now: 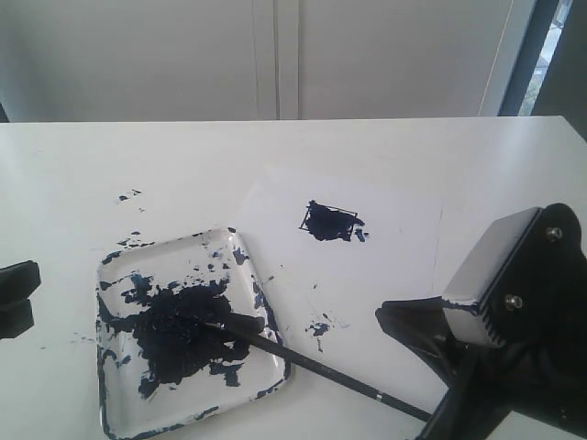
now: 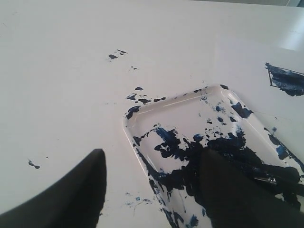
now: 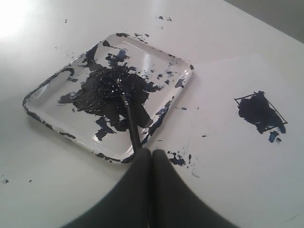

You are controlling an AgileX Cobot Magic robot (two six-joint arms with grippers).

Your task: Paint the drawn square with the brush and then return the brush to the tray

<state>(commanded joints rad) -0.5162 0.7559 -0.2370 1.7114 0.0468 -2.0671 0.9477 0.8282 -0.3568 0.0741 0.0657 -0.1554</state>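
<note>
The tray (image 1: 104, 367) sits at the front left of the table, with a big dark paint blotch in its middle. The brush (image 1: 303, 357) lies with its tip in the blotch and its black handle slanting over the tray's rim onto the table. The drawn square (image 1: 330, 220) on the white paper (image 1: 404, 257) is smeared dark inside. My right gripper (image 1: 381, 314) hovers over the handle's outer end, raised off it, jaws shut. In the right wrist view the brush (image 3: 130, 121) runs out of sight behind the shut gripper (image 3: 152, 152). My left gripper (image 2: 152, 190) is open beside the tray's corner (image 2: 130, 123).
Dark paint splatters (image 1: 128, 195) dot the table behind the tray, and more (image 1: 319, 327) mark the paper near the tray. The white table ends at a pale wall behind. My left arm (image 1: 16, 298) sits at the table's left edge.
</note>
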